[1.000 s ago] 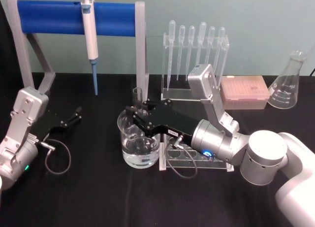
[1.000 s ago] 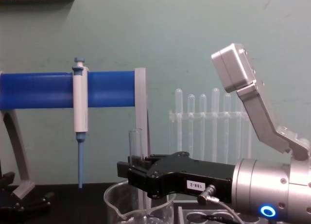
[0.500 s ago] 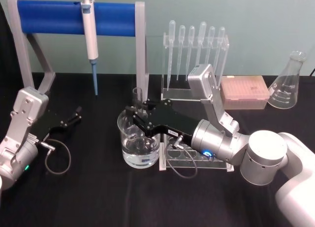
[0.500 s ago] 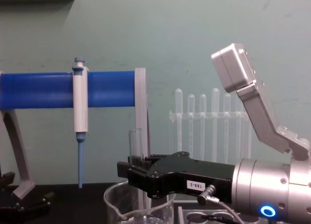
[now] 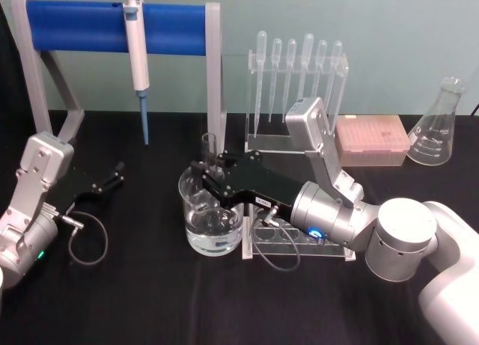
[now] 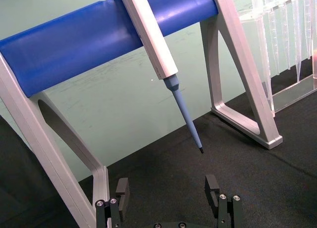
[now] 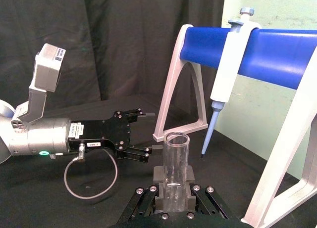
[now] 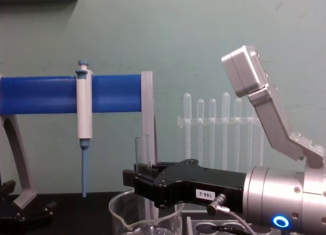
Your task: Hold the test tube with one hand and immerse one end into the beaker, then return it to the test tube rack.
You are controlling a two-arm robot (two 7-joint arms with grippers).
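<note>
Right gripper (image 5: 206, 176), black and boxy on a silver wrist, sits over the wide clear glass beaker (image 5: 196, 233), fingers clenched on the clear colourless glass test tube (image 5: 209, 145). The tube stands upright with its long axis vertical, open rim pointing up above the fingers and rounded end pointing down into the beaker. In the chest view the tube (image 8: 141, 152) rises above the gripper (image 8: 132, 180) and its lower part drops inside the beaker (image 8: 118, 214) rim; cannot tell whether the tip reaches the liquid at the bottom. The right wrist view looks at the open rim of the tube (image 7: 176, 161), held straight between the fingers (image 7: 159, 186).

A clear acrylic test tube rack (image 5: 299, 242) stands just right of the beaker, under the right wrist.

Left gripper (image 5: 112, 178) hovers above the black surface (image 5: 150, 300), well left of the beaker, fingers (image 6: 121, 188) released and spread apart, grasping nothing.
</note>
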